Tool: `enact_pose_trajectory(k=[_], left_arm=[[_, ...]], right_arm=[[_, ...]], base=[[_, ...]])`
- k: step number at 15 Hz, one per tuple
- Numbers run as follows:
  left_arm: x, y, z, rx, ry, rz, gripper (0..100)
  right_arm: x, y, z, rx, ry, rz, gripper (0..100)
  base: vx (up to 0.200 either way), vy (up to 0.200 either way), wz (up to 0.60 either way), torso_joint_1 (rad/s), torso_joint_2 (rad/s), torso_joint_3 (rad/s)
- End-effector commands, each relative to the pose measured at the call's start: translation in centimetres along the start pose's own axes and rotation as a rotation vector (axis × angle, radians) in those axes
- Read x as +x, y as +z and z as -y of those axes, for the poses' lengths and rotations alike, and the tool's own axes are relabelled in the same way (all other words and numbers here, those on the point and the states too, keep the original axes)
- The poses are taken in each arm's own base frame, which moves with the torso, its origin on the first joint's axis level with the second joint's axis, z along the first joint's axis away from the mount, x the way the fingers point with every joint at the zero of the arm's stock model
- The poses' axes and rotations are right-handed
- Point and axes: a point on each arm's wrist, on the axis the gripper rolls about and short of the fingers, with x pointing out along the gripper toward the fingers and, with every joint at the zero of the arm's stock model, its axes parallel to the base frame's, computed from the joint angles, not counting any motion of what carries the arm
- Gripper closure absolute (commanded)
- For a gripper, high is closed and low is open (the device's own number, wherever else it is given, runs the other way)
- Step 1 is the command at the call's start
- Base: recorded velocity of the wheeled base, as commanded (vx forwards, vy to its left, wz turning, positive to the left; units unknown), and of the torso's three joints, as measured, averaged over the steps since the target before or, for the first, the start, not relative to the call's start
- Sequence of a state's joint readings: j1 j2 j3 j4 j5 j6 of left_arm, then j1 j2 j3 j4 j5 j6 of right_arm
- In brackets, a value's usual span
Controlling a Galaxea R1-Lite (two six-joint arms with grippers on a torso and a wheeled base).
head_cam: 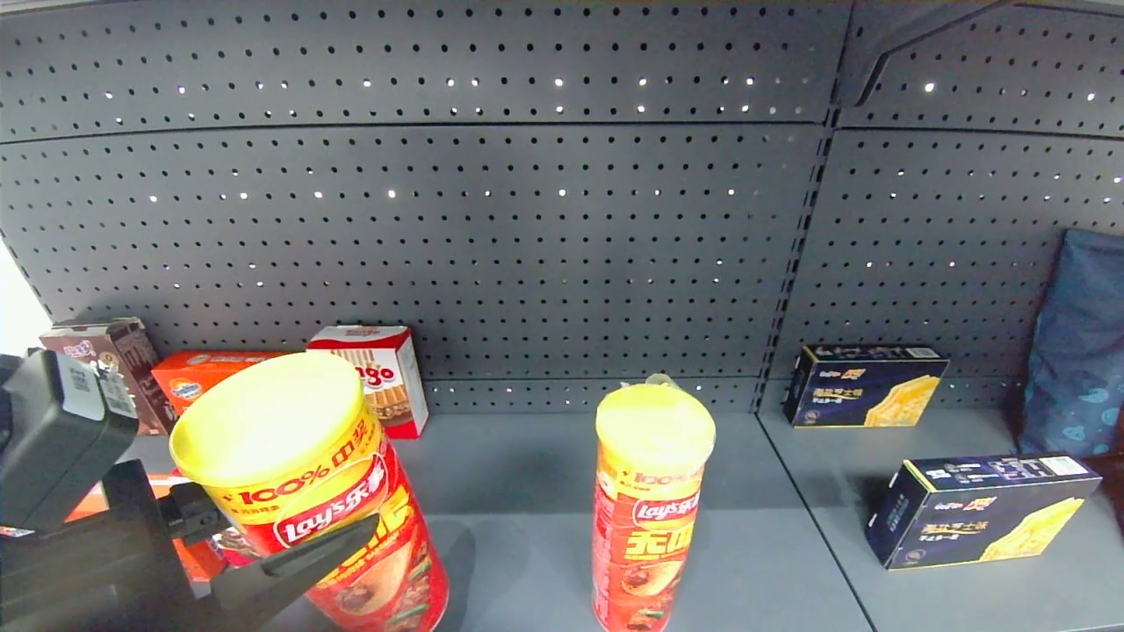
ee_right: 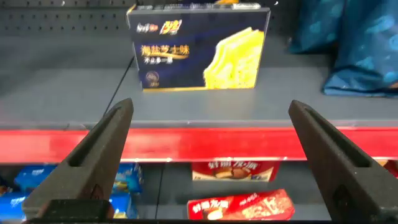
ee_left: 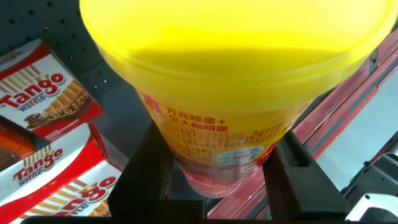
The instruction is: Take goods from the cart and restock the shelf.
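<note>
**Head view.** The left gripper [head_cam: 268, 535] is clamping the held chip canister [head_cam: 299, 491] around its middle, the yellow lid leaning away from the standing chip canister [head_cam: 654, 509]. The held canister is hanging over the shelf [head_cam: 527, 491], left of the standing one and nearer the camera. The wafer box [head_cam: 373, 377] is sitting behind and left of the standing canister, and two dark blue boxes [head_cam: 865, 386] [head_cam: 979, 509] are lying well to its right.
Risk: if the held canister is released at this lean, it is likely to topple. A drift rightward could knock the standing canister over.

**Left wrist view.** The fingers [ee_left: 149, 168] are pressing on opposite sides of the held canister, well below its lid. Two wafer boxes [ee_left: 50, 99] [ee_left: 56, 180] are lying close beside it.
Risk: the wall is smooth and round, so the canister may be slipping or twisting in the grip. A mid-height hold on a tall body is also inviting a swing into those boxes.

**Right wrist view.** The right gripper [ee_right: 211, 162] is standing with its fingers wide apart and holding nothing, facing a dark blue box [ee_right: 199, 46] above the red shelf edge [ee_right: 211, 143].
Risk: any advance could push that box back.
</note>
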State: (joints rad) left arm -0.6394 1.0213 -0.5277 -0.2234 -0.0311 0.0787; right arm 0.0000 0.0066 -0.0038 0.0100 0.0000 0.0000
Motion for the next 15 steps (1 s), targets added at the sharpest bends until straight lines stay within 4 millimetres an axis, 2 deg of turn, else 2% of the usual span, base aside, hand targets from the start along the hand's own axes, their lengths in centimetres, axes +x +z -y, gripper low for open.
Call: enact_pose_trajectory(k=[1,2,8,11,13,15], left_arm=[[0.1,0.5,-0.1,-0.001,0.001,0.009,100],[0.1,0.8,-0.1,0.002,0.0,0.017,100],[3.5,4.0,-0.5,0.002,-0.07,0.028,100],[6.5,6.4,-2.1,-0.009,-0.05,0.041,100],[7.5,6.6,-3.3,-0.003,-0.052,0.03,100],[9.8,6.1,-4.3,-0.019,-0.167,-0.002,100]], right_arm=[[0.0,0.0,0.0,0.0,0.002,-0.004,0],[0.0,0.0,0.0,-0.002,0.002,-0.004,0],[0.0,0.0,0.0,0.0,0.002,-0.004,0],[0.0,0.0,0.0,0.0,0.002,-0.004,0],[0.0,0.0,0.0,0.0,0.002,-0.004,0],[0.0,0.0,0.0,0.0,0.002,-0.004,0]], base=[[0.0,0.0,0.0,0.0,0.0,0.0],[0.0,0.0,0.0,0.0,0.0,0.0],[0.0,0.0,0.0,0.0,0.0,0.0],[0.0,0.0,0.0,0.0,0.0,0.0],[0.0,0.0,0.0,0.0,0.0,0.0],[0.0,0.0,0.0,0.0,0.0,0.0]])
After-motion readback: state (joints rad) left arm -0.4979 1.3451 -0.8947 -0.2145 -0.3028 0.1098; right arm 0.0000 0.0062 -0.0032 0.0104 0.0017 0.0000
